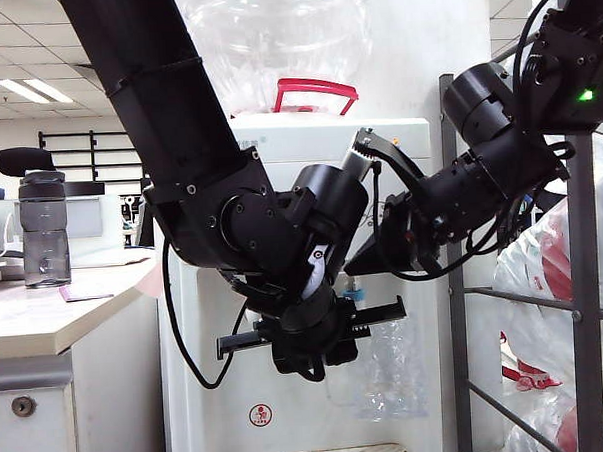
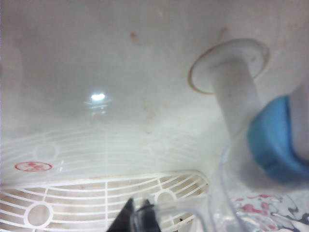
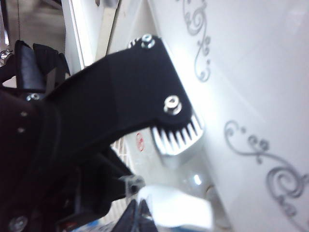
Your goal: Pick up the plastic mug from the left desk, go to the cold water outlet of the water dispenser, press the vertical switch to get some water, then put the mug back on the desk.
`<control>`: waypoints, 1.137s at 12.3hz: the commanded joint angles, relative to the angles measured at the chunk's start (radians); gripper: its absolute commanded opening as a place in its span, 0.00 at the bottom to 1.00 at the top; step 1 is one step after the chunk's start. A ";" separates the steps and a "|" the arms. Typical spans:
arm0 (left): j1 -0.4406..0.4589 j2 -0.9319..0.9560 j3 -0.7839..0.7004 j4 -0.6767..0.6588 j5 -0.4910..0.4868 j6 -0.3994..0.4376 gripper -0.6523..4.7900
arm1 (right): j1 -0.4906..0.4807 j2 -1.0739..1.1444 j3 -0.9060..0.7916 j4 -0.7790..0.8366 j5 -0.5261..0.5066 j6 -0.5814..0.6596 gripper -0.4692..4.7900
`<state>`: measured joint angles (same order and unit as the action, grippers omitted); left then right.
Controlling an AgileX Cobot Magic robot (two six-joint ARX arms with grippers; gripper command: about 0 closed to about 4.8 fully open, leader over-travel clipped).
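The clear plastic mug point(image 1: 393, 367) hangs in front of the white water dispenser point(image 1: 298, 151), its rim right under the cold water outlet point(image 2: 275, 140) with the blue band. My left gripper point(image 2: 137, 216) is shut on the mug's clear handle; in the exterior view it point(image 1: 332, 350) sits left of the mug. My right gripper point(image 3: 137, 220) is shut, its tips beside the white vertical switch point(image 3: 176, 210); whether they touch it I cannot tell. Seen from outside, that gripper point(image 1: 352, 272) points left and slightly down just above the blue tap point(image 1: 357, 296). The left desk point(image 1: 45, 317) lies at the left.
A tall clear bottle point(image 1: 44, 229) with a black lid stands on the desk. A white drip grille point(image 2: 96, 203) lies below the mug. The red-handled jug point(image 1: 314, 90) tops the dispenser. A grey metal rack point(image 1: 585, 304) with jugs stands close on the right.
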<state>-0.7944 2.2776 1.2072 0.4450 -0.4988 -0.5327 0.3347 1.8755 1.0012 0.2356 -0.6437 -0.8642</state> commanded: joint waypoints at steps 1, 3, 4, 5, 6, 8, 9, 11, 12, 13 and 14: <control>-0.010 -0.010 0.004 0.035 0.032 0.000 0.11 | 0.002 -0.018 0.002 0.047 -0.003 0.006 0.08; -0.010 -0.010 0.004 0.035 0.032 0.000 0.11 | 0.002 -0.016 0.002 0.084 0.021 0.027 0.08; -0.010 -0.010 0.004 0.035 0.032 0.000 0.11 | 0.002 -0.010 0.002 0.089 0.024 0.027 0.08; -0.010 -0.010 0.004 0.035 0.032 0.000 0.11 | 0.002 -0.004 0.002 0.089 0.024 0.028 0.08; -0.010 -0.010 0.004 0.035 0.032 0.001 0.11 | 0.002 0.005 0.002 0.086 0.024 0.028 0.08; -0.010 -0.010 0.004 0.035 0.032 0.001 0.11 | 0.002 0.029 0.002 0.080 0.023 0.028 0.08; -0.010 -0.010 0.004 0.035 0.032 0.001 0.11 | 0.002 0.035 0.002 0.073 0.023 0.028 0.08; -0.010 -0.010 0.004 0.035 0.032 0.001 0.11 | 0.002 0.040 0.002 0.053 0.024 0.027 0.08; -0.010 -0.010 0.004 0.035 0.032 0.001 0.11 | 0.002 0.040 0.002 0.044 0.024 0.027 0.08; -0.010 -0.010 0.004 0.035 0.032 0.001 0.11 | 0.002 0.040 0.002 0.036 0.024 0.027 0.08; -0.010 -0.010 0.004 0.035 0.032 0.001 0.11 | 0.002 0.040 0.002 0.025 0.024 0.027 0.08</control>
<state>-0.7944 2.2776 1.2064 0.4454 -0.4984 -0.5327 0.3355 1.9118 1.0023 0.2989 -0.6224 -0.8425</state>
